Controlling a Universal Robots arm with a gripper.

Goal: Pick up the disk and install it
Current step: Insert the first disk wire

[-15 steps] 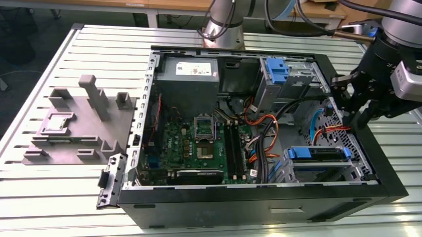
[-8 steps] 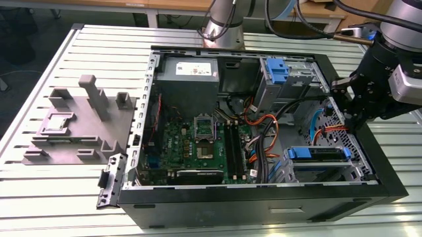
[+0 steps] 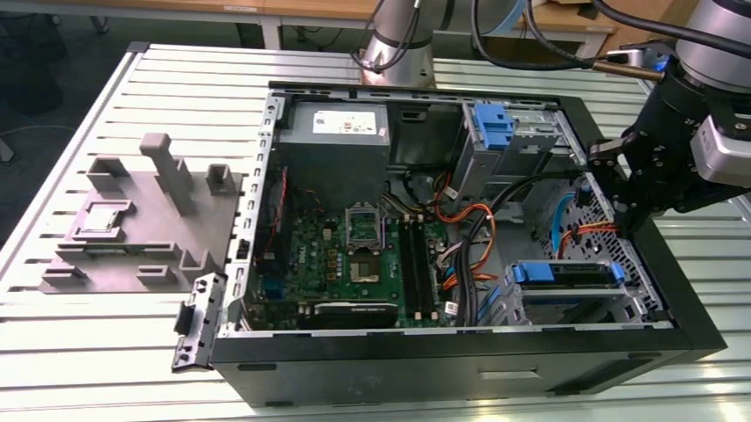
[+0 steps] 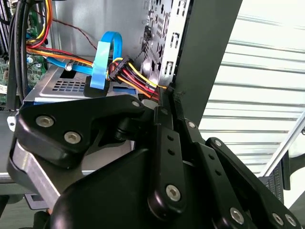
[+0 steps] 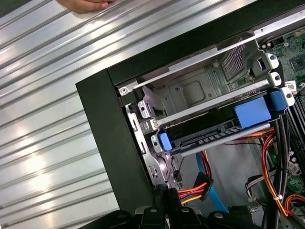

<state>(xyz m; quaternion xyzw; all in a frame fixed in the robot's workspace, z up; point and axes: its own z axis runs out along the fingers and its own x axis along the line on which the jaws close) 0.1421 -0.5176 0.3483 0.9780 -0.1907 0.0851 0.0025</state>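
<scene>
The disk (image 3: 565, 274) sits in its blue carrier in the drive cage at the computer case's (image 3: 470, 365) front corner on the exterior view's right; in the first wrist view (image 5: 224, 126) it lies slotted between the metal rails. The claw (image 3: 628, 189) hovers just above the case's edge, near the disk but apart from it. Its fingers (image 4: 164, 138) are pressed together, holding some coloured cable wires. No writing is legible. The grey holder block (image 3: 135, 224) rests on the counter (image 3: 70, 352), well apart.
</scene>
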